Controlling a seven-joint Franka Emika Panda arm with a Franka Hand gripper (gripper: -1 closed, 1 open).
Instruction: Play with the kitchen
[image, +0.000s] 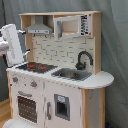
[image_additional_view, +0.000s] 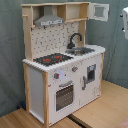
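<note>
The kitchen (image: 57, 75) stands upright on a wooden table (image_additional_view: 100, 107), in front of a grey curtain (image: 112, 45). In the first exterior view the hand (image: 12, 42) hangs at the first exterior view's left, just beside the kitchen's side wall and above the hob (image: 35, 66), apparently not touching it. Whether its fingers are spread or pressed together cannot be told.

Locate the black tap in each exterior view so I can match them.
First exterior view: black tap is right of centre, behind the sink.
Second exterior view: tap is centre-right, behind the sink.
Shared landmark: the black-red hob, beside the sink.
</note>
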